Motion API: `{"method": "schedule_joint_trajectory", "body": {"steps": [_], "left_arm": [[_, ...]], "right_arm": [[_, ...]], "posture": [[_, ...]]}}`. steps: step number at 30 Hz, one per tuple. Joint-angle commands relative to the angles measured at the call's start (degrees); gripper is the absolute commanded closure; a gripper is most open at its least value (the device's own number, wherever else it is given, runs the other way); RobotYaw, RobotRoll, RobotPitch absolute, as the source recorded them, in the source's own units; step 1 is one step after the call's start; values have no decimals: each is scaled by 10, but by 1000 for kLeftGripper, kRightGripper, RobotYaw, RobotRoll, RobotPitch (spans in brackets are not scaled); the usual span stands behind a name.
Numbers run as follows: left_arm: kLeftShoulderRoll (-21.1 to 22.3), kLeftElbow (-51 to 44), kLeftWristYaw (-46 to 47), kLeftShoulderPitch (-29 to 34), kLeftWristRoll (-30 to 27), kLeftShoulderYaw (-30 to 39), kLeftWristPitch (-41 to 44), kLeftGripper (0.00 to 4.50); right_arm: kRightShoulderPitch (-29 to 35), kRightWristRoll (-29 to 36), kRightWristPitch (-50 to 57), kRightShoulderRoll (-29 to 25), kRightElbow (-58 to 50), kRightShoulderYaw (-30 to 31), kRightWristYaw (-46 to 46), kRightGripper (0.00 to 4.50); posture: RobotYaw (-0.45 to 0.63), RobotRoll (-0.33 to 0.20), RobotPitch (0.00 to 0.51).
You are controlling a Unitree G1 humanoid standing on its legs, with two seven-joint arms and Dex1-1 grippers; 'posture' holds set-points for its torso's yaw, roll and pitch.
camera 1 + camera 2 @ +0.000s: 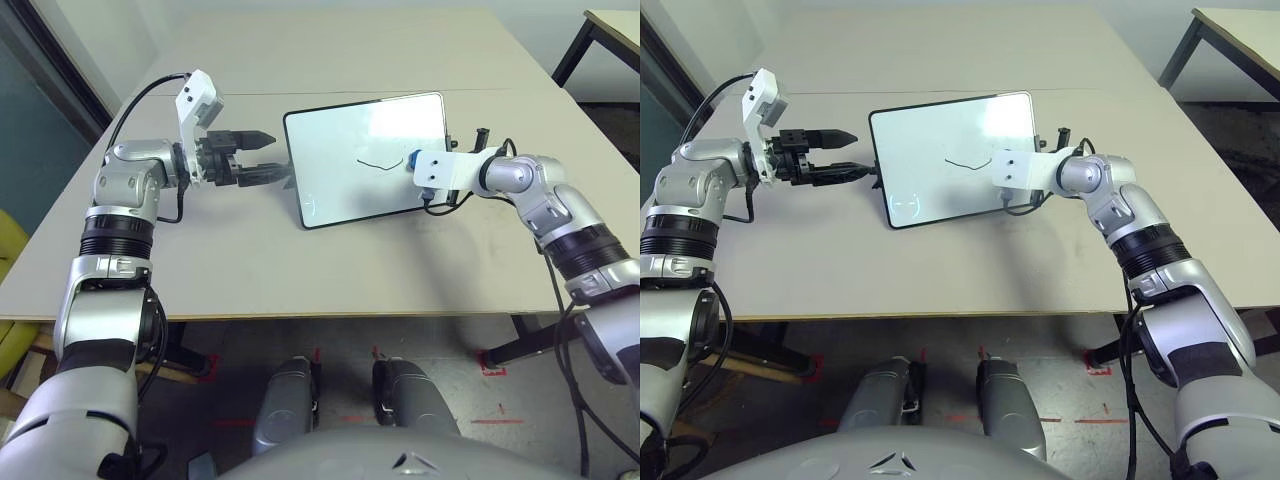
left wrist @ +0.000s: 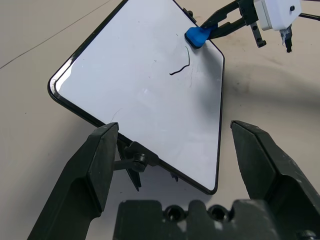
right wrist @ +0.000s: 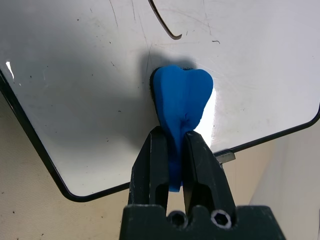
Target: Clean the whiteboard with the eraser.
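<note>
Eraser on the board, stroke still to its left; no containers around.

Head views: whiteboard propped on the table, right gripper nearer the black stroke, which lies just left of it. Left wrist view: left gripper released, straddling the board's left edge; eraser at the far edge. Right wrist view: right gripper clenched on eraser, its long axis along the fingers, tip touching the board.

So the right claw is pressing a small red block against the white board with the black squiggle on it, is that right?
Not quite: the block is bright blue, not red. The right wrist view shows the right gripper pinching the soft blue eraser against the black-framed whiteboard, beside the squiggle.
</note>
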Motion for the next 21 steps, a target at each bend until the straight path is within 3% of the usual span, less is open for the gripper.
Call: {"method": "schedule_joint_trajectory", "body": {"steps": [1,21], "left_arm": [[-2,2,0,-5,2,-2,-3,0],[2,-8,4,1,-3,6,1,0]], "right_arm": [[5,-6,3,10,5,10,9,4324],[5,-19,15,91,-60,31,27,4341]], "posture": [[137,0,87],[161,0,78]]}}
